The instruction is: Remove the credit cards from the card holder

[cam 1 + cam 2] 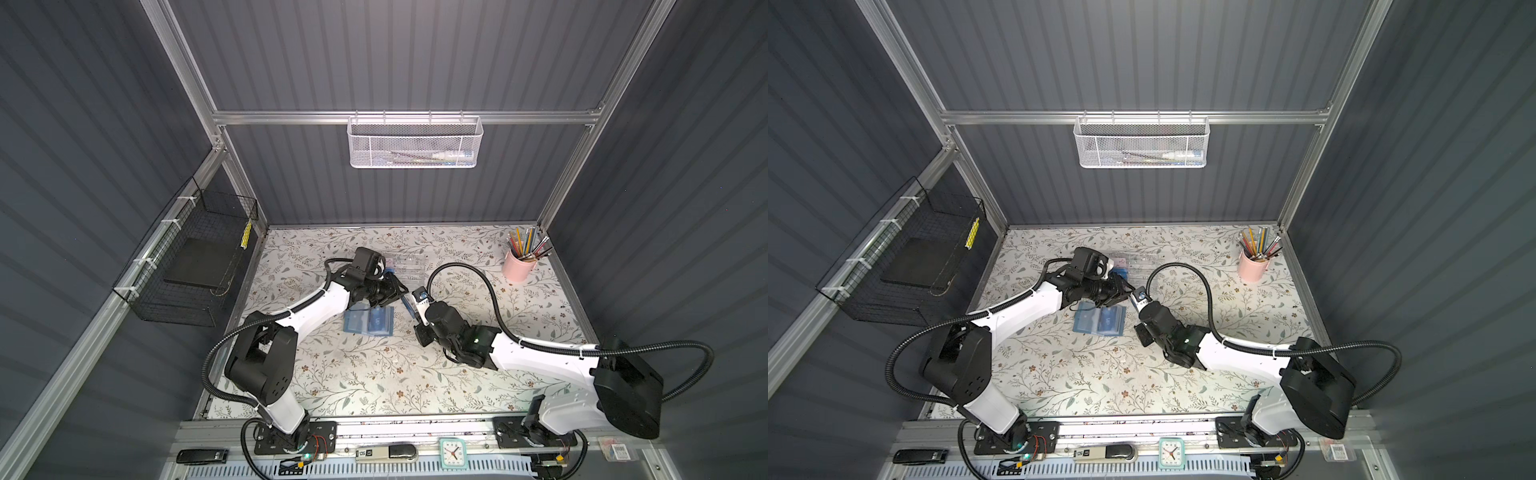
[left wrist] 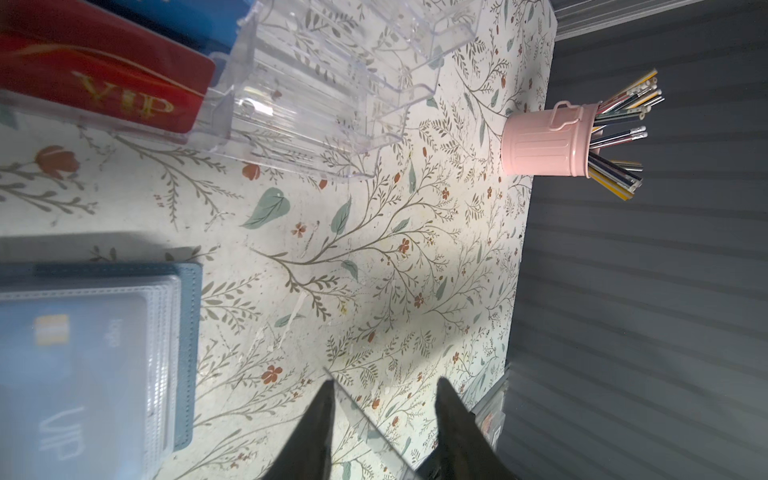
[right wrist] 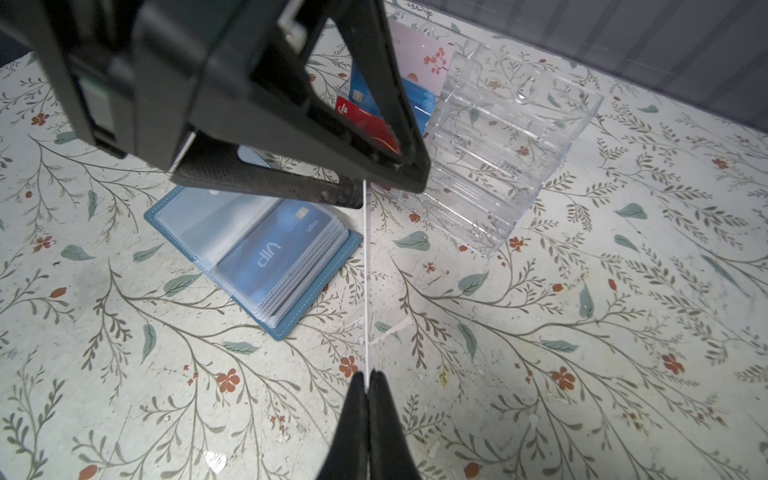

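Floral table [image 1: 374, 374]: holder [image 3: 316, 285] lies open w/ a blue card [image 3: 270, 255] in its sleeve. R gripper [image 3: 368, 382] is clamped on another card [image 3: 365, 270], edge-on, long axis pointing at L gripper [image 2: 384, 390], jaws apart, straddling its far end.

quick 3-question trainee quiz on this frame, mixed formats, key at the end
1. True or false: the card holder lies open, with a blue VIP card showing in one sleeve.
2. What is the right gripper pinching? A) a pencil B) a credit card, seen edge-on C) nothing
3. Fill in: the red VIP card stands in the ____.

Key: 1 true; 2 B; 3 clear acrylic box.
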Controlling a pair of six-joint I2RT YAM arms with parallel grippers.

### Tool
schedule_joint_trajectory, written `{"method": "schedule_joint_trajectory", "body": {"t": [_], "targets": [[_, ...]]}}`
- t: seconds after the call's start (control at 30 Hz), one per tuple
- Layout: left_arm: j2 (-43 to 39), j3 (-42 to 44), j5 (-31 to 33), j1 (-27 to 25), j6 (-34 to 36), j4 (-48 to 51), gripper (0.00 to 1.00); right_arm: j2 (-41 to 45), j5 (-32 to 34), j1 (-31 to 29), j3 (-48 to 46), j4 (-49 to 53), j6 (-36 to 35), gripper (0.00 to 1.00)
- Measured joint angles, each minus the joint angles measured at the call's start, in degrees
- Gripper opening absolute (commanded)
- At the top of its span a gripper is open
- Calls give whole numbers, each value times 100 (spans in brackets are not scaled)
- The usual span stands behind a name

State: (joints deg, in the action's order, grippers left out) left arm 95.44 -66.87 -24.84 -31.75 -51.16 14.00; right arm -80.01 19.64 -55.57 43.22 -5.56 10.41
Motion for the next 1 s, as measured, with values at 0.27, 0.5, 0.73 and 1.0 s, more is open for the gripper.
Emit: {"method": "schedule_joint_trajectory", "body": {"t": [0.27,0.5,0.73,1.0], "targets": [[142,-116,-26,-55,57,22,18,-20,260,-153,-4,-39,-68,0],[229,-181,-39,-66,85,94,7,-118,424,-260,-13,-85,-146,5],[387,-293,-63,-85,184,177,0,-118,525,-284,-42,-125,-118,22],[647,-732,-24,-85,697,732,0,85,535,-289,-129,-114,-20,36]]}}
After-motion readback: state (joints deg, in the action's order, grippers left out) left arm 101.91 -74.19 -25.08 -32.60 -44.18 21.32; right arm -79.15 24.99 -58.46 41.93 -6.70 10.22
